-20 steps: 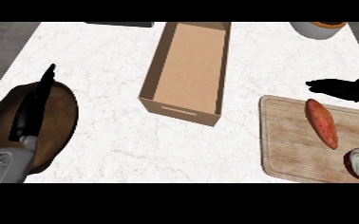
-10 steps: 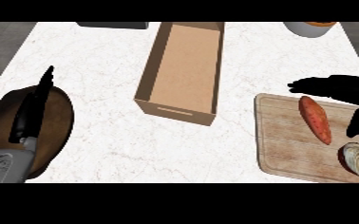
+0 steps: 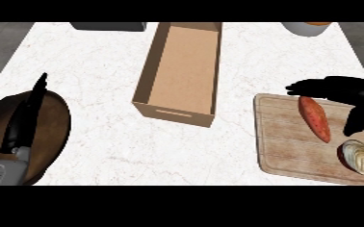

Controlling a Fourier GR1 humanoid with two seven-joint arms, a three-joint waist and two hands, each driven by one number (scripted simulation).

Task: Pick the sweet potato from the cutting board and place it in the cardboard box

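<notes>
Our right hand (image 3: 328, 86) hangs spread wide at the cutting board's (image 3: 284, 149) far edge, not yet closed. The sweet potato (image 3: 314, 118) lies on the board. We should close across its middle, then lift.

Bench (image 3: 92, 67): white, marbled top. Lying directly on it:
- cardboard box (image 3: 174, 113), long, open-topped, at the middle, slightly askew;
- wooden cutting board (image 3: 292, 149), lower right, apart from the box;
- dark brown round dish (image 3: 57, 120), lower left;
- grey block (image 3: 107, 26), far edge, cut off;
- pale vessel (image 3: 302, 28), far right corner, cut off.
</notes>
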